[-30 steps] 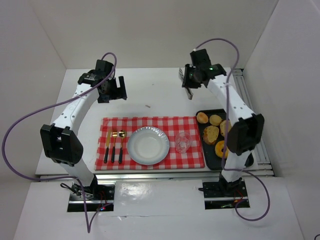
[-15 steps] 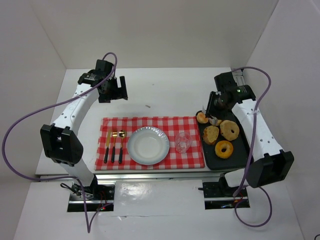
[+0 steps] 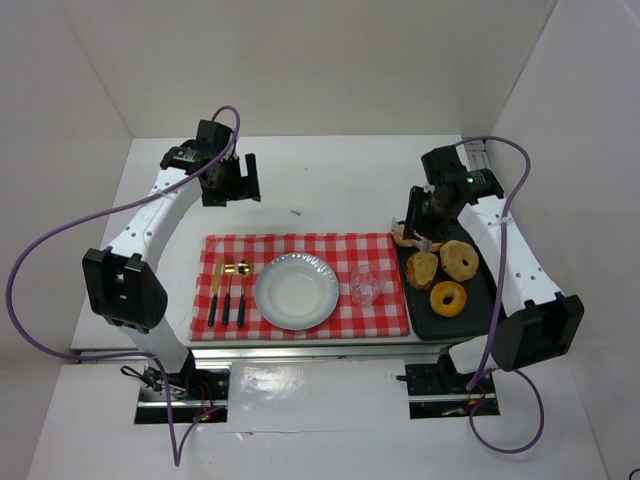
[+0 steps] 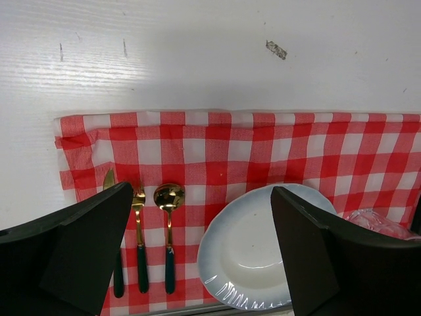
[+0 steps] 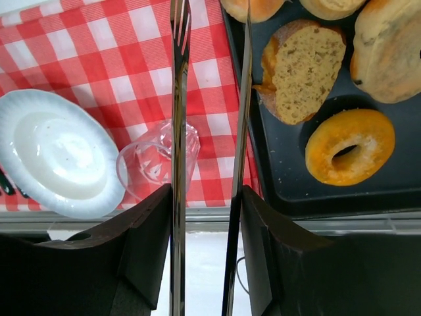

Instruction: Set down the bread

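— White walls box in a white tabletop (image 3: 330, 180). What is lying on it?

— A red checked cloth (image 3: 240, 250) runs across the middle. A white plate (image 3: 296, 291) sits on it, with cutlery (image 3: 228, 290) on the plate's left and a clear cup (image 3: 365, 285) just beside it on the right.

— And the bread (image 3: 460, 260)?

— All of it is on the black tray (image 3: 425, 322) just off the cloth's right edge. Two small buns (image 5: 256, 6) lie at the far end. Nearer in are a cut piece (image 5: 302, 69), crumb side up, and a bigger round piece (image 5: 388, 49) on its right. An orange ring doughnut (image 5: 348, 146) sits at the near end.

— Where is the right pincer (image 3: 418, 232)?

— It hangs over the tray's far left corner, by the buns, and it grasps a pair of metal tongs (image 5: 177, 131). The two arms of the tongs stand apart, and in the wrist view nothing is caught between them. Their tips run out of the top of that view. From above I cannot tell whether they touch a bun.

— And the left pincer (image 4: 200, 194)?

— It hangs above the tabletop beyond the cloth's far left corner. Its fingers (image 4: 99, 230) are spread wide, released, with nothing in them.
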Motion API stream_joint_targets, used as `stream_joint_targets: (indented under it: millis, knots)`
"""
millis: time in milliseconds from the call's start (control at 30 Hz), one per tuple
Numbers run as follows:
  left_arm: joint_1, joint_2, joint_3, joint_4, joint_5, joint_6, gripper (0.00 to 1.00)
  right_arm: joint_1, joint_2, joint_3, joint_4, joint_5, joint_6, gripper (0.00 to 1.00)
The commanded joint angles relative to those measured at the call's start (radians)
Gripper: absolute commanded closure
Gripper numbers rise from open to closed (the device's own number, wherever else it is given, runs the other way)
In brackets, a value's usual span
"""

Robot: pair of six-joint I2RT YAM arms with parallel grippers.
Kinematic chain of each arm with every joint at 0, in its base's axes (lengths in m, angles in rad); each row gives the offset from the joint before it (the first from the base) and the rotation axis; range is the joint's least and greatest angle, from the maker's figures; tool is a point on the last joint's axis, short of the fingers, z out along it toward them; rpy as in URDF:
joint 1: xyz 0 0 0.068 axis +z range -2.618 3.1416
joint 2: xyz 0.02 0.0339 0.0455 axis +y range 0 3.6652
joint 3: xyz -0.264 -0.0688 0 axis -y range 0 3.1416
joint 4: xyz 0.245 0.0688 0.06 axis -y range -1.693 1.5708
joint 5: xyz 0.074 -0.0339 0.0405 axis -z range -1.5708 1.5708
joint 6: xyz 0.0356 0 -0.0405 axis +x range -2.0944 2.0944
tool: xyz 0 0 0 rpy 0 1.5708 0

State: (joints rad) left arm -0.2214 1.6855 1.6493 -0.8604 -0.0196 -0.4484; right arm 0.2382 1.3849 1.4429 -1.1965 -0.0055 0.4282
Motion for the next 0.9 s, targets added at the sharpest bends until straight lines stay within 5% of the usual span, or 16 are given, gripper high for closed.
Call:
stream_joint_targets:
  millis: [0, 400, 700, 867]
  knots:
    - [-0.004, 0.011, 0.044, 0.015, 0.007, -0.001, 0.00, 0.007, 0.020, 0.007, 0.021, 0.025, -0.022, 0.49]
    - [-0.004, 0.020, 0.035, 0.024, 0.017, -0.001, 0.00, 0.044, 0.065, -0.085, 0.075, 0.090, -0.032, 0.49]
    - [-0.004, 0.020, 0.044, 0.024, 0.017, -0.001, 0.00, 0.044, 0.025, 0.008, 0.019, 0.191, -0.005, 0.84]
    - [-0.004, 0.029, 0.044, 0.024, 0.017, -0.001, 0.00, 0.062, -0.021, 0.080, 0.015, 0.135, -0.069, 0.88]
